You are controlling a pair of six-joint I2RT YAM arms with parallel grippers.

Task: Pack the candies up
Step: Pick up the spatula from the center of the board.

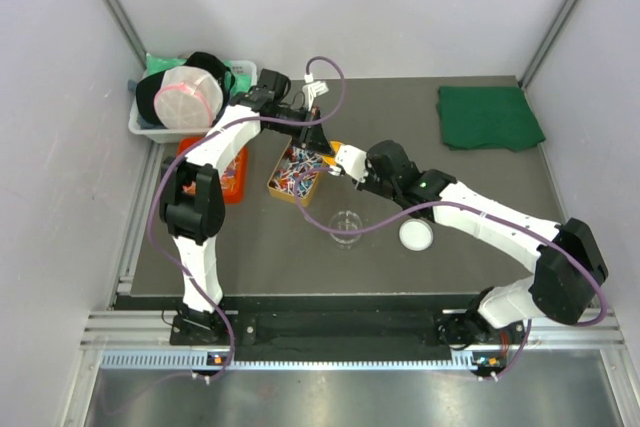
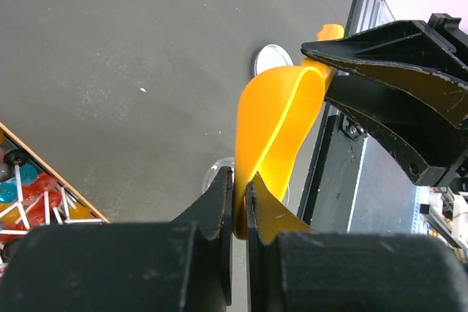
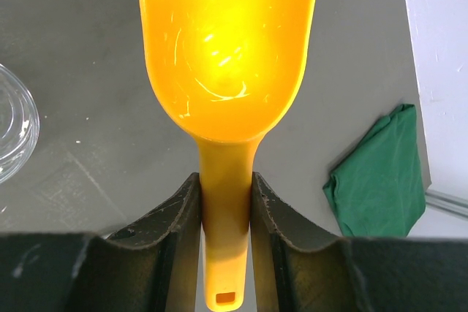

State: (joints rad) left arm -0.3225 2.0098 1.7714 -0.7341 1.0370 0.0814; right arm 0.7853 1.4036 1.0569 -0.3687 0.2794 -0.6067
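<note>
Scoop, orange, in right gripper

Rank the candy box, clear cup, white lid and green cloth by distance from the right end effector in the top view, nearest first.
From the right end effector, top view:
1. clear cup: on the near side, towards the arm bases.
2. white lid: near side, further right.
3. candy box: off to its left.
4. green cloth: far right corner of the table.

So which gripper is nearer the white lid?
Right. In the top view the right gripper is up-left of the white lid; the left gripper is farther that way, over the candy box.
</note>
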